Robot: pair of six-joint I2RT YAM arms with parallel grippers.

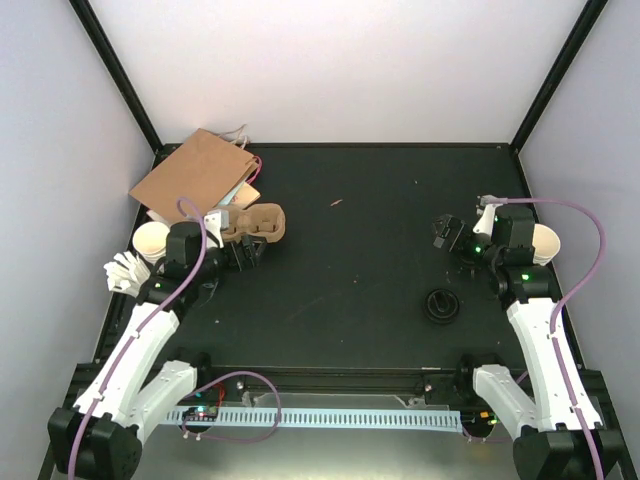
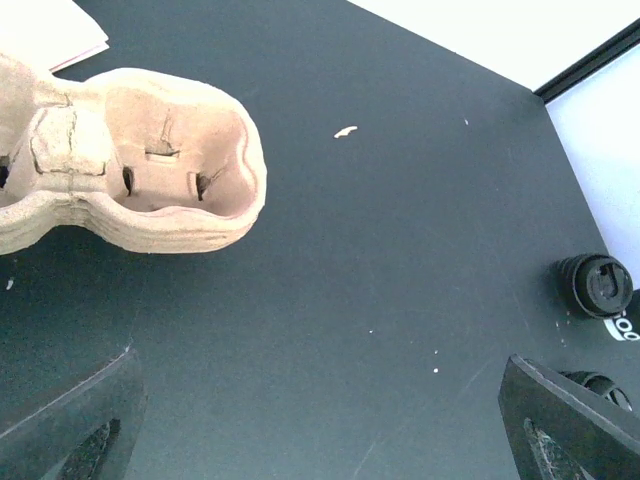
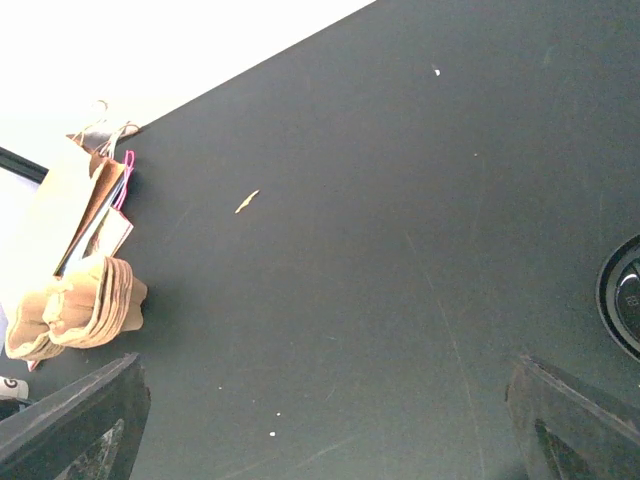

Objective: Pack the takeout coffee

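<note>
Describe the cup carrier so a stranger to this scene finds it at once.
Look to the far-left corner of the black table, where a flat brown paper bag lies. Just off the bag's near right edge sits the cup carrier. It alone is tan moulded pulp with rounded hollows, unlike the flat bag.

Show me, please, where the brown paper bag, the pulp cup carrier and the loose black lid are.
brown paper bag [image 1: 190, 172], top external view, middle of its flat face.
pulp cup carrier [image 2: 180, 125], left wrist view, inside its open cup well.
loose black lid [image 1: 443, 305], top external view, its centre.
</note>
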